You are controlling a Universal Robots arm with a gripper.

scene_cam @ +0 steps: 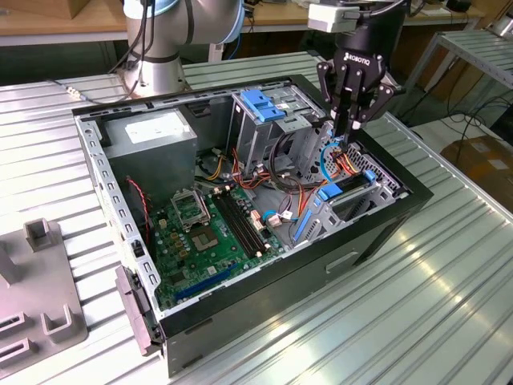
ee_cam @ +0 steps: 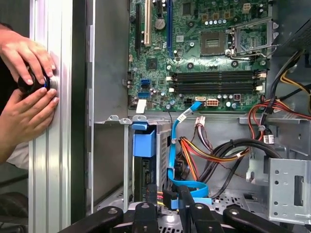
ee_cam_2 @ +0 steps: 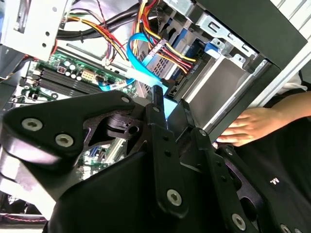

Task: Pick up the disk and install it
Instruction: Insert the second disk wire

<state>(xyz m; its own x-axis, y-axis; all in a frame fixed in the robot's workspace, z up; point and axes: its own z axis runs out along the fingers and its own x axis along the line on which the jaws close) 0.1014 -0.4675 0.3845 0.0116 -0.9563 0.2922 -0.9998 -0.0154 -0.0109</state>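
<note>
Hand: the hand (scene_cam: 353, 128) hangs over the drive bay of the open computer case (scene_cam: 377, 233); its fingers look drawn together, but whether they grip anything I cannot tell.
Disk: the disk (ee_cam: 145, 160) stands on edge in the bay, its blue carrier upward, beside the blue data cable (ee_cam: 182, 150).
Progress: judged late; the disk appears seated in the case, release unconfirmed.
Bystander: a person's hands (ee_cam: 26, 82) rest on the table (scene_cam: 449, 305) beside the case.

first wrist view: green motherboard (ee_cam: 204, 48) inside the open computer case (ee_cam: 109, 73), a blue carrier frame (ee_cam: 144, 141) standing in its bay beside a thin blue data cable (ee_cam: 171, 155), two hands (ee_cam: 24, 82) on the table's rail (ee_cam: 51, 145), black gripper linkages (ee_cam: 170, 216) at the edge.
</note>
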